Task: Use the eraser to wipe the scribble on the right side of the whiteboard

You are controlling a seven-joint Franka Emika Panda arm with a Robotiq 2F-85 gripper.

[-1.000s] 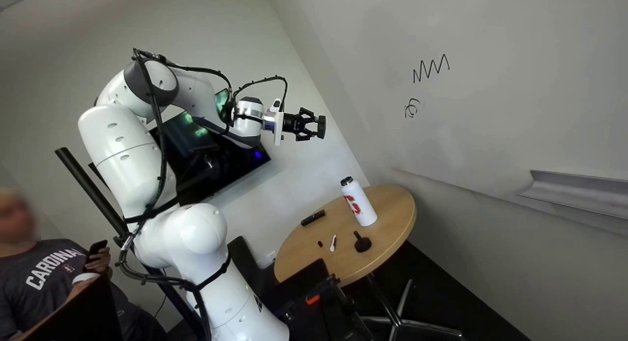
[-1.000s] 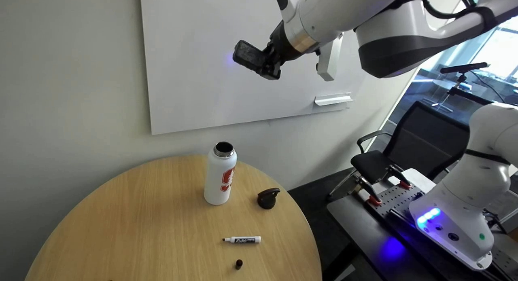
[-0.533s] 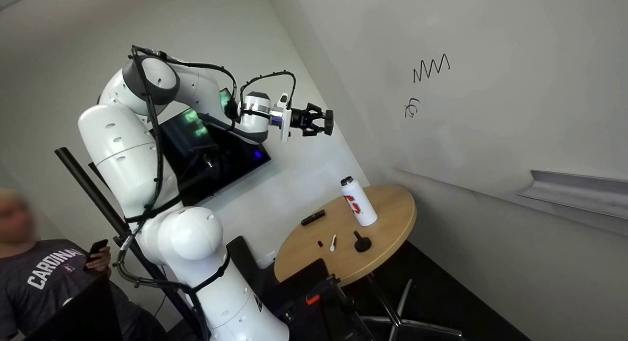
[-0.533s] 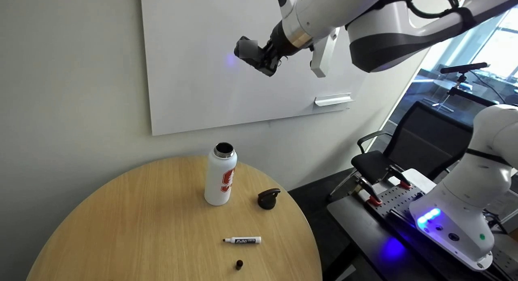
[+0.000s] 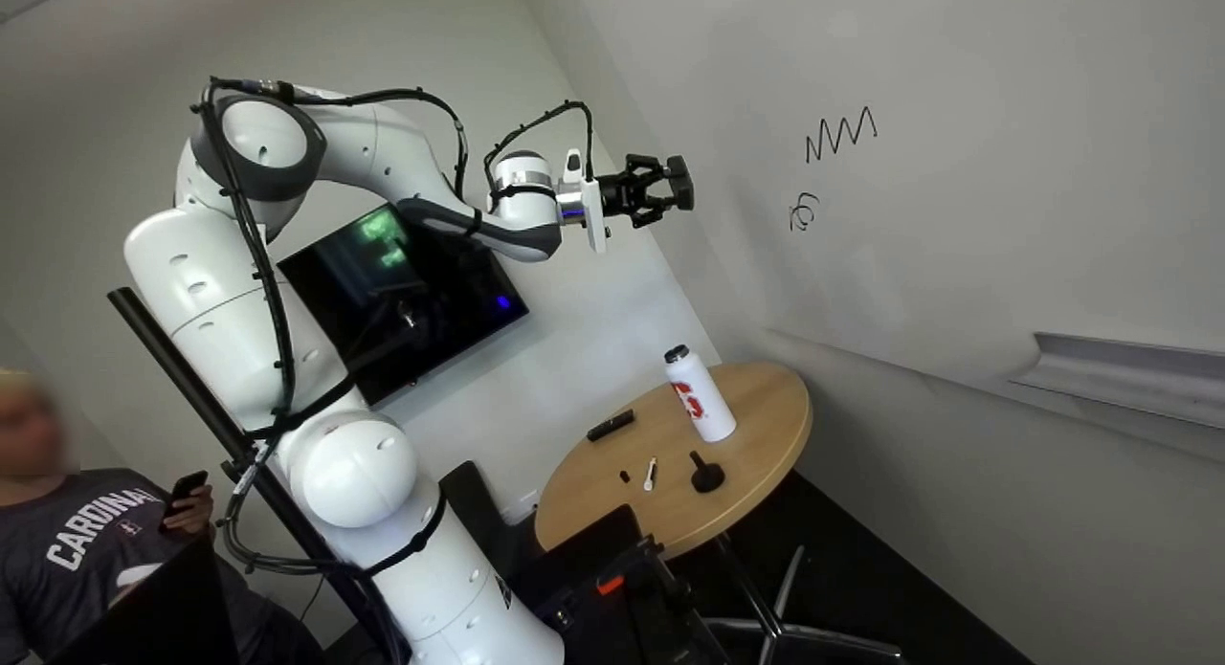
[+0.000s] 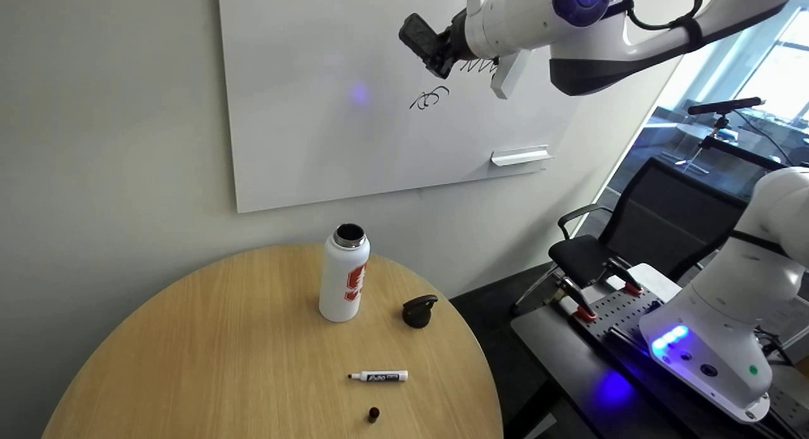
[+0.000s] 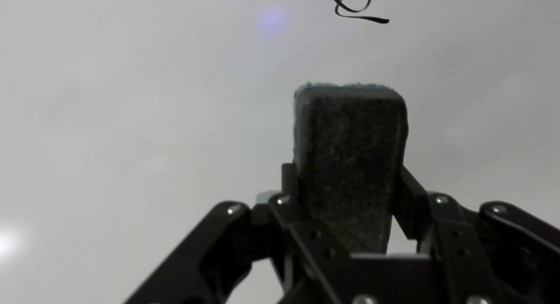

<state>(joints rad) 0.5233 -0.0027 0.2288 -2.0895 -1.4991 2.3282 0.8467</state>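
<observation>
Your gripper [image 7: 350, 194] is clamped on the black dry-erase eraser [image 7: 350, 142], pinching it from nine and three o'clock in the wrist view; a looped mark [image 7: 353, 11], cut off by the top of that view, sits at twelve. You hold the eraser up in front of the whiteboard [image 6: 297, 136]. In an exterior view, your zigzag scribble [image 5: 842, 135] lies between two and three o'clock from the eraser, well apart. On the round wooden table [image 6: 189, 338] in an exterior view, you see the white water bottle [image 6: 340, 281] upright, a black lid [image 6: 416, 312] at its four o'clock and an Expo marker [image 6: 379, 376] between five and six.
</observation>
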